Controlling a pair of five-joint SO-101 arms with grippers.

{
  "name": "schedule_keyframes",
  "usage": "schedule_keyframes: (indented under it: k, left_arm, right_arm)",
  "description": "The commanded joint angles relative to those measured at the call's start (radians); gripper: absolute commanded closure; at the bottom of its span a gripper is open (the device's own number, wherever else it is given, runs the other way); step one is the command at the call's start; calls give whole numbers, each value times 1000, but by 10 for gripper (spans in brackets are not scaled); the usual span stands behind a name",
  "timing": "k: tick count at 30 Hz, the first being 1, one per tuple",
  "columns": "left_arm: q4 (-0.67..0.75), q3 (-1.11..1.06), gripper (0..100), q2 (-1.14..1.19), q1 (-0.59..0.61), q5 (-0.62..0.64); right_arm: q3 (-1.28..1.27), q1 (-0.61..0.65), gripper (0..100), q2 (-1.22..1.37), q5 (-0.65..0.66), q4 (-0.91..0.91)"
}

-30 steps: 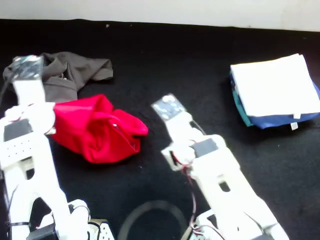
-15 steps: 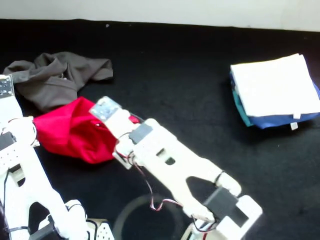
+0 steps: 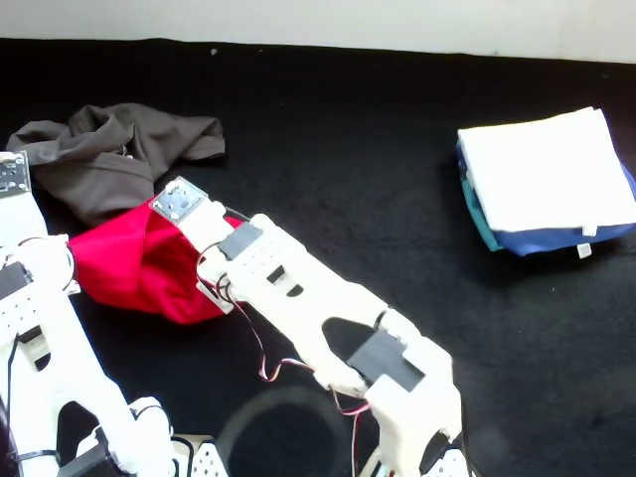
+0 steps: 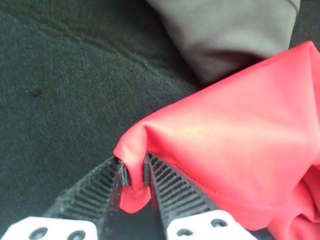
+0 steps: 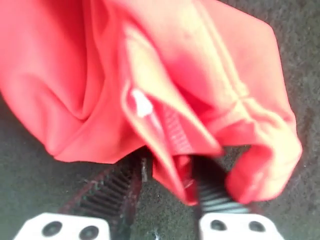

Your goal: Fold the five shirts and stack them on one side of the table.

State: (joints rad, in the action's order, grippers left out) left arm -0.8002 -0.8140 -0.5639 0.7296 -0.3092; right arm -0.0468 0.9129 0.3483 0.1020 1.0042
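Note:
A crumpled red shirt (image 3: 134, 263) lies at the left of the black table (image 3: 378, 129). My left gripper (image 4: 134, 170) is shut on a pinched edge of the red shirt (image 4: 225, 130), at the shirt's left side. The right arm (image 3: 288, 288) stretches across from the front to the shirt's right side. My right gripper (image 5: 172, 167) is open, its jaws standing on either side of a raised fold of the red shirt (image 5: 100, 65). A grey shirt (image 3: 109, 154) lies rumpled just behind the red one. Folded shirts (image 3: 547, 169) are stacked at the right, white on top.
The grey shirt (image 4: 235, 35) touches the red one's far edge. The left arm (image 3: 35, 318) stands along the table's left edge. Bare black tabletop spans the middle and back, between the red shirt and the stack.
The right arm has swung left across the table onto the red shirt. The red shirt has been drawn leftward, and the left arm has pulled back to the left edge.

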Motion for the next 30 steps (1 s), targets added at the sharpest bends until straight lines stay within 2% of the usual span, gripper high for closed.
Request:
schedule_keyframes:
  k: [1, 4, 7, 15, 17, 21, 23, 27, 30]
  left_arm:
    - [-5, -7, 991, 2, 7, -51]
    - [-5, -59, 991, 2, -10, -115]
    - [-6, -108, 991, -4, -41, -133]
    - [-44, -156, 991, -5, -191, -130]
    - [-109, -79, 991, -5, -236, -100]
    - [-342, 203, 991, 2, -343, 115]
    - [-457, 369, 991, 2, -423, 181]
    - [-612, 659, 991, 2, -602, 204]
    - [-666, 789, 990, 2, -679, 204]
  right_arm:
    - [56, -2, 988, -5, -8, 21]
    - [68, -35, 992, -13, -5, 79]
    - [82, -119, 992, -44, 8, 145]
    - [85, -387, 992, -231, 201, 278]
    - [85, -444, 992, -292, 261, 282]
    - [101, -539, 992, -401, 322, 271]
    - [145, -584, 992, -435, 338, 272]
    - [309, -679, 992, -460, 341, 280]
    - [410, -730, 992, -461, 341, 289]
